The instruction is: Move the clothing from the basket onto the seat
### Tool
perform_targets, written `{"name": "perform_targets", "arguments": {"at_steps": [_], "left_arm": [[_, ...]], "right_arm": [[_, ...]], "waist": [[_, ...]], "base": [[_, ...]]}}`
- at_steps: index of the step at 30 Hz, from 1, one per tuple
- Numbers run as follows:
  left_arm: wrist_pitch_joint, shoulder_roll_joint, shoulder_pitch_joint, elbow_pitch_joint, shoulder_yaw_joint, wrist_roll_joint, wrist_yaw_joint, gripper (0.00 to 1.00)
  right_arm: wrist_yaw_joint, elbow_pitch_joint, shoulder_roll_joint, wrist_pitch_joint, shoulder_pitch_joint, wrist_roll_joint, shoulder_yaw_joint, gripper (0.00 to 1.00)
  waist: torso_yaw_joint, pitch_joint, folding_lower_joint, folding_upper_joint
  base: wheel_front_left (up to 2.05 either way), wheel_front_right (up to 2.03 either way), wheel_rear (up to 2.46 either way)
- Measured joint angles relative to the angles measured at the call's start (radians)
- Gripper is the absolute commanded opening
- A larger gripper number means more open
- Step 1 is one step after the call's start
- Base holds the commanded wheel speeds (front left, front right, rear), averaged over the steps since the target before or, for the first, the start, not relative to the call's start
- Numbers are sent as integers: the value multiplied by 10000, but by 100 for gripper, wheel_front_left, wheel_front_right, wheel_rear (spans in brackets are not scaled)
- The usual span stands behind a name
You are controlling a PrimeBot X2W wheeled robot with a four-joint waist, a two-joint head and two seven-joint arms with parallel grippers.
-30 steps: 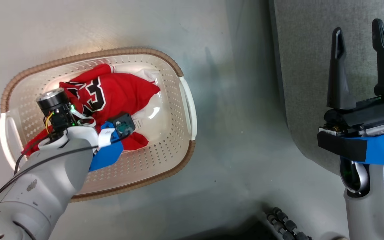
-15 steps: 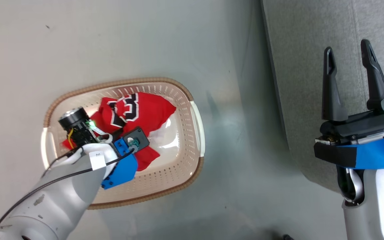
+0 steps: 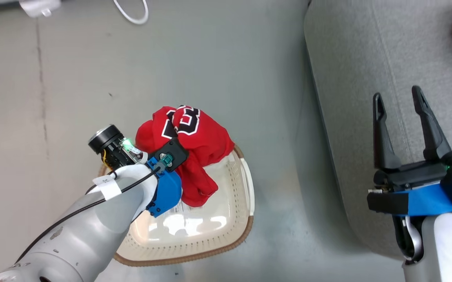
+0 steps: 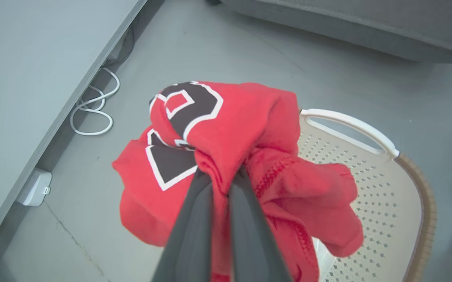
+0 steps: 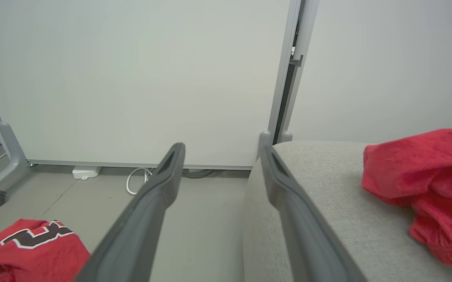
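Left claw (image 4: 221,176) clenched on the jersey (image 3: 188,145), held bunched just above the basket (image 3: 246,196). Carry step: next needs a swing right over the sofa (image 3: 359,78), then release. Jersey droops, long axis roughly vertical, number side up, tail toward the basket. Right claw (image 3: 400,103) spread, empty, over the sofa.

Jersey (image 3: 200,137) lifted out of the basket (image 3: 247,188)
I raised my left gripper (image 4: 221,174), pinched on the red numbered cloth, and the bundle rose off the basket's floor to hang above its rim, baring the sticker label (image 3: 178,209) underneath.
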Motion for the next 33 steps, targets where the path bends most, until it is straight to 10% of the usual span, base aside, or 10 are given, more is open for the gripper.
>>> {"name": "perform_targets", "arguments": {"at_steps": [33], "left_arm": [[-305,736,401,-4429,3120,-1137,867,0]], "right_arm": [[0,623,0,0,2037,374,-167,100]], "waist": [[966,-4027,0,0]], "base": [[0,0,0]]}}
